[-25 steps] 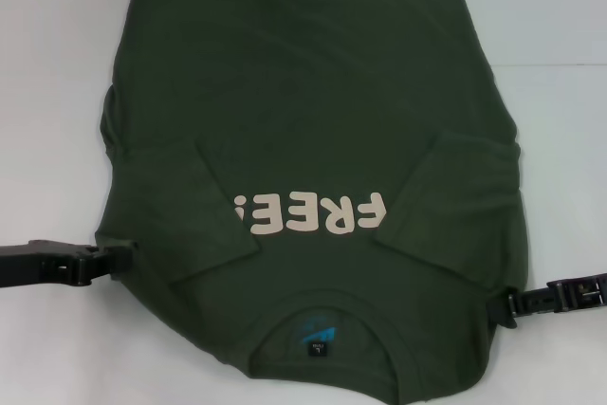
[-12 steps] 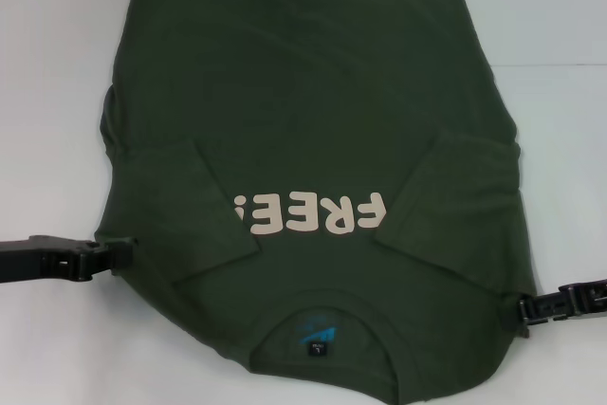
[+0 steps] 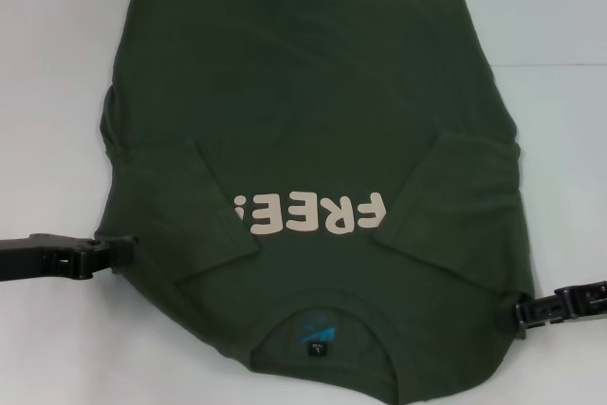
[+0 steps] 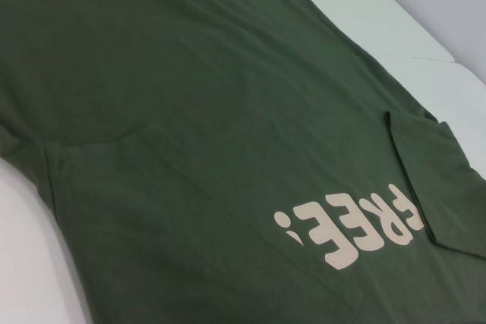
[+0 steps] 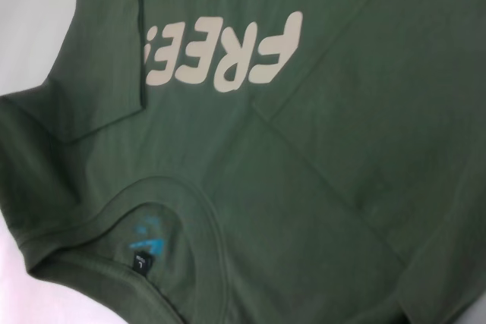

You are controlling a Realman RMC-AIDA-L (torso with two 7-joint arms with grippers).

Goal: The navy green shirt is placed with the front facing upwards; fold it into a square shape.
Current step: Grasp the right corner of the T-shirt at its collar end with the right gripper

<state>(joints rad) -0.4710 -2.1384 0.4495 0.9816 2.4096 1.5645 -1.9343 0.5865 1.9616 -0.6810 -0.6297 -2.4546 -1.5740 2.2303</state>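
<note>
Shirt (image 3: 313, 139) lies flat on the white surface (image 3: 57, 92), front up, collar nearest us, both sleeves folded in over the chest. We've got the left hand (image 3: 119, 251) at its left edge near the shoulder, right hand (image 3: 520, 315) at the right shoulder edge. The left hand is pinching cloth, can't tell if the right hand is open or pinching cloth.

Dark olive-green cotton T-shirt (image 3: 313, 139) lies flat on white table (image 3: 57, 64), sleeves folded in. Left gripper (image 3: 119, 250) and right gripper (image 3: 517, 313) touch its shoulder edges.
</note>
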